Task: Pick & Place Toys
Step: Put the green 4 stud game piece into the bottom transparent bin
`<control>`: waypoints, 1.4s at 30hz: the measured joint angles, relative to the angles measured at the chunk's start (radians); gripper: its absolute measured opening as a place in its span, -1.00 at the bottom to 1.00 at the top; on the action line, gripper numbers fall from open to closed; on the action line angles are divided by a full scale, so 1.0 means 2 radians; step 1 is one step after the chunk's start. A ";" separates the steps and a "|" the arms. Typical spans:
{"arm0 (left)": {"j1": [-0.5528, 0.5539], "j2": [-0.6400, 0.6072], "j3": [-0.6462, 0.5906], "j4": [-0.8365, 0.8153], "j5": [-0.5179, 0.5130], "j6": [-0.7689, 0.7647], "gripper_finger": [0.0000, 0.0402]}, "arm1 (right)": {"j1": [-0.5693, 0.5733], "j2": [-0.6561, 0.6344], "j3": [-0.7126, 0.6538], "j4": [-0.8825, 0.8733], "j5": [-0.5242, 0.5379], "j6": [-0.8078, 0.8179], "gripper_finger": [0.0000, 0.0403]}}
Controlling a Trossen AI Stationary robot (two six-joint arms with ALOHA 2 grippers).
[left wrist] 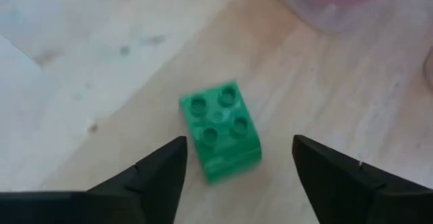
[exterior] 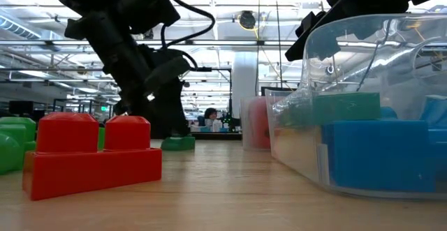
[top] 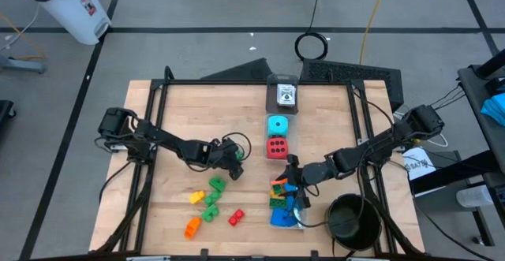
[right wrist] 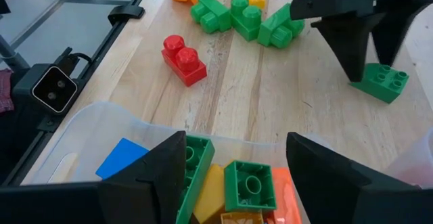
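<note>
Red brick (exterior: 91, 154) lies foremost; left hand (left wrist: 237, 160) gapes astride green brick (left wrist: 220, 130); right hand (right wrist: 233, 156), seemingly empty, spread above box (right wrist: 88, 132).

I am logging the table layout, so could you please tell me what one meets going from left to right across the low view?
Green bricks at the edge → red brick → left arm → small green brick under it → box holding something red → clear box of bricks.

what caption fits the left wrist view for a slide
Open left gripper poised over a green four-stud brick lying on the wooden table.
</note>
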 joint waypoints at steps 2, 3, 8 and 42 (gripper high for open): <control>0.000 0.000 0.000 0.000 -0.010 0.010 0.42 | 0.000 0.000 0.000 0.000 0.000 0.000 0.10; -0.002 0.001 0.000 -0.003 -0.012 0.016 0.44 | 0.000 0.000 0.000 0.000 0.000 0.000 0.10; -0.005 0.027 0.000 0.006 -0.021 0.026 0.44 | 0.000 0.000 0.000 0.000 0.000 0.000 0.09; -0.086 -0.102 0.000 0.081 0.010 0.263 -0.29 | 0.000 0.002 0.000 0.031 0.105 -0.025 0.26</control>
